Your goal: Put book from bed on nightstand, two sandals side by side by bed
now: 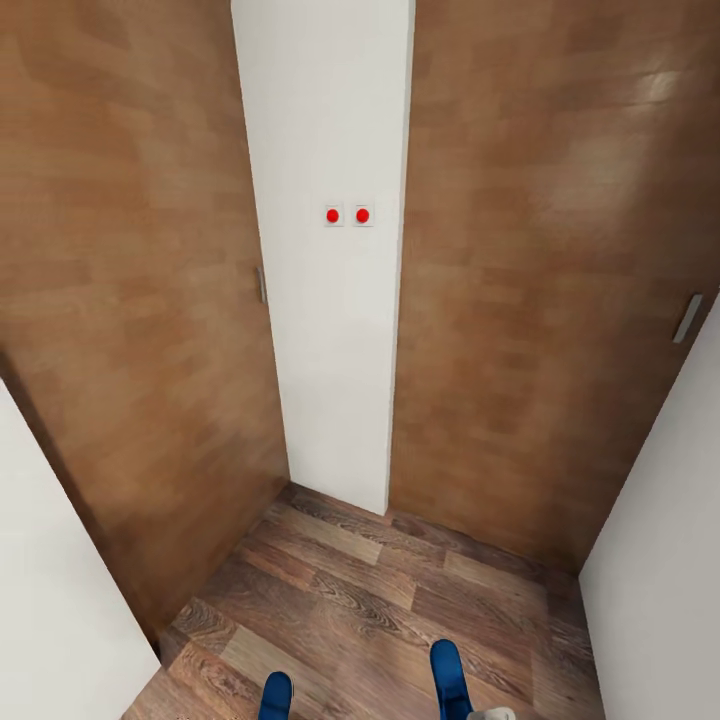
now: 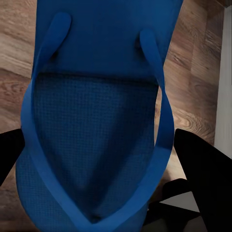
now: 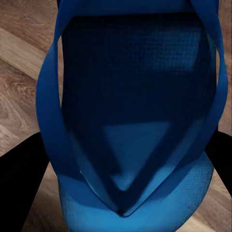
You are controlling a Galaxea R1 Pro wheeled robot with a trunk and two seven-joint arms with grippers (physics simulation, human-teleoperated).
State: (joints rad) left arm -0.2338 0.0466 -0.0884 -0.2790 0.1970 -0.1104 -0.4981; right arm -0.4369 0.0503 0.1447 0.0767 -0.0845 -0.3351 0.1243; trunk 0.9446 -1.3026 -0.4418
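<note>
I carry two blue sandals, one in each gripper. In the left wrist view one sandal (image 2: 96, 121) with its V-shaped strap lies between the black fingers (image 2: 205, 176) of my left gripper (image 2: 104, 162), which is shut on it. The other sandal (image 3: 135, 96) sits the same way in my right gripper (image 3: 121, 171), black fingers (image 3: 19, 188) pressing its sides. In the head view both sandal tips (image 1: 276, 695) (image 1: 449, 680) poke up at the bottom edge, above the floor. The book, the bed and the nightstand are out of view.
A white wall pillar (image 1: 325, 300) with two red-buttoned switches (image 1: 347, 215) stands straight ahead. Brown wooden doors flank it on the left (image 1: 130, 300) and on the right (image 1: 540, 300). White walls close in on both sides. Wood-plank floor (image 1: 370, 600) lies below.
</note>
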